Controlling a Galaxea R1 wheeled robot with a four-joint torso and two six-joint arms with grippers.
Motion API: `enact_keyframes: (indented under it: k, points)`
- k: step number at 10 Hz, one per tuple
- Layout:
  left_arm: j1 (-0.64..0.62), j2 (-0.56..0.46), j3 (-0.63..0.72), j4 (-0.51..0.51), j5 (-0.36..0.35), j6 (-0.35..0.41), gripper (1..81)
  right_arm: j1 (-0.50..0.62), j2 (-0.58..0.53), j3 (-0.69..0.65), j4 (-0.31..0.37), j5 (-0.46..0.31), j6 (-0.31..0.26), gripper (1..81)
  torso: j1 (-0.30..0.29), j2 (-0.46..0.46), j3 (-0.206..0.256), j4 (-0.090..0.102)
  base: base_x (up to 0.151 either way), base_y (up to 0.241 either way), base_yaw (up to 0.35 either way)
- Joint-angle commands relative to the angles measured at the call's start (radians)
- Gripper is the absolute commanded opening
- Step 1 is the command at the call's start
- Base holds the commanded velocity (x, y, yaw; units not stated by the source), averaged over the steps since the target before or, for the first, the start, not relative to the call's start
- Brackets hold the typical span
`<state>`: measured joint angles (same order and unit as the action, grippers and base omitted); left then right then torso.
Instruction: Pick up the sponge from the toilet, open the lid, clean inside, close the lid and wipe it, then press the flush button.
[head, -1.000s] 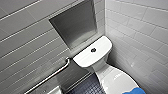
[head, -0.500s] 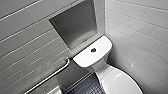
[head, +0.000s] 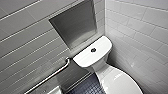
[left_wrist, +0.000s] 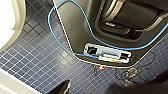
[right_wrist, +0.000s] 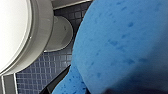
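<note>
A second ago the head view gave you a blue patch on the lid (head: 117, 83); now that surface is plain white. The camera itself did not shift, because the tank (head: 86, 58) and the wall niche (head: 75, 25) sit at the same place. So I judge the pick-up as done: the sponge (right_wrist: 120, 42) is off the toilet (head: 101, 68) and hangs low beside its bowl, above the floor (right_wrist: 45, 70). Your right pincer (right_wrist: 87, 86) appears to grip it — a dark finger (right_wrist: 58, 82) shows at its edge. The left pincer (left_wrist: 92, 90) is open and empty. The lid looks closed, so opening it is not yet done.

The sponge is a porous foam, bright blue with darker pits and a rounded outline; it should compress easily. The toilet is glossy white ceramic, smooth and probably slippery — the tank is a rounded rectangle with a small dark round button (head: 93, 50), and the bowl is oval. The floor beside the toilet is made of small dark blue square tiles with pale grout.
</note>
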<state>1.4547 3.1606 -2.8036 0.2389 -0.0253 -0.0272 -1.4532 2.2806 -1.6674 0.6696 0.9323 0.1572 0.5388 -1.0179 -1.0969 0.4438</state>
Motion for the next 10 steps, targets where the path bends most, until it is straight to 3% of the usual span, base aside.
enact_keyframes:
  k: [1, 2, 3, 5, 8, 10]
  points:
    - [0.029, -0.013, -0.01, -0.007, 0.085, 0.001, 81.1, -0.073, -0.16, 0.403, -0.194, 0.105, -0.127, 1.0, 0.0, 0.0, 0.0, 0.0, 0.0, 0.0, 0.0]
    - [0.028, -0.01, -0.008, -0.007, 0.082, 0.001, 81.1, -0.068, -0.201, 0.514, -0.171, 0.106, -0.247, 1.0, 0.0, 0.0, 0.0, 0.0, 0.0, 0.0, 0.0]
    - [0.03, -0.008, -0.008, -0.007, 0.082, 0.001, 81.1, -0.045, -0.227, 0.573, -0.148, 0.102, -0.289, 1.0, 0.0, 0.0, 0.0, 0.0, 0.0, 0.0, 0.0]
    - [0.03, -0.008, -0.004, -0.007, 0.081, 0.001, 81.1, 0.068, -0.289, 0.663, -0.065, 0.013, -0.369, 1.0, 0.0, 0.0, 0.0, 0.0, 0.0, 0.0, 0.0]
    - [0.028, -0.008, -0.001, -0.007, 0.079, 0.001, 81.1, 0.376, -0.266, 0.548, 0.164, -0.274, -0.474, 1.0, 0.0, 0.0, 0.0, 0.0, 0.0, 0.0, 0.0]
    - [0.028, -0.008, -0.001, -0.009, 0.079, 0.001, 81.1, 0.548, -0.223, 0.465, 0.351, -0.413, -0.605, 1.0, 0.0, 0.0, 0.0, 0.0, 0.0, 0.0, 0.0]
